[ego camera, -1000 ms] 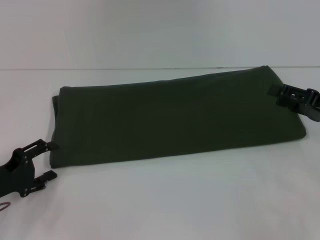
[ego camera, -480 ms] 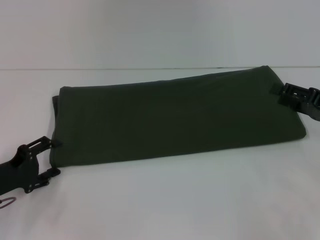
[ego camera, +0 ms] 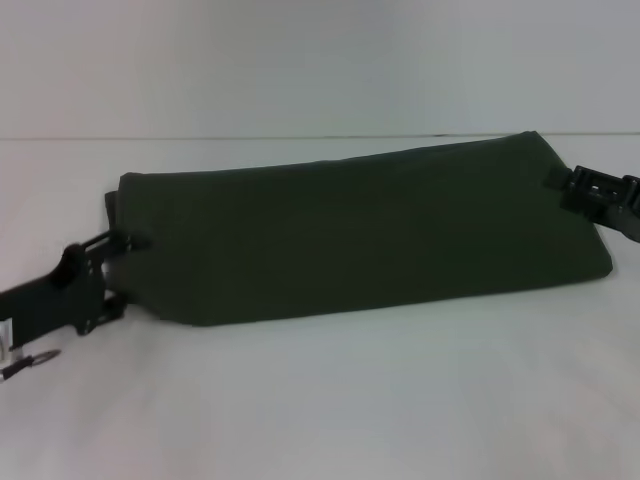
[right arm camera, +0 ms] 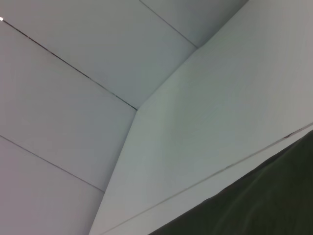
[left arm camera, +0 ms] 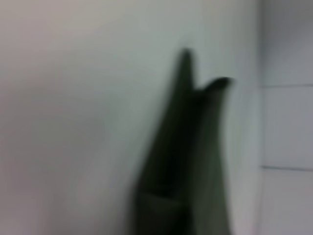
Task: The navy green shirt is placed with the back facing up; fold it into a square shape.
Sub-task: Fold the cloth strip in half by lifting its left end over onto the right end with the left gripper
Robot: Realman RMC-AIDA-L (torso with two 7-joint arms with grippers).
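Note:
The navy green shirt (ego camera: 360,235) lies as a long folded band across the white table (ego camera: 330,400). My left gripper (ego camera: 125,272) is at its left end, open, with the shirt's near left edge between the fingers; that corner is bunched inward. The left wrist view shows the shirt (left arm camera: 186,171) close up as a blurred raised fold. My right gripper (ego camera: 558,188) sits at the far right end, open at the shirt's edge, and the corner there stands slightly raised. In the right wrist view only a strip of the shirt (right arm camera: 264,200) shows.
The table's back edge (ego camera: 250,137) runs just behind the shirt, with a pale wall (ego camera: 300,60) beyond. White tabletop stretches in front of the shirt toward me. A small cable loop (ego camera: 30,362) hangs under the left arm.
My left gripper has moved up and to the right onto the shirt's left end, and the near left corner has shifted inward. The right gripper has stayed put.

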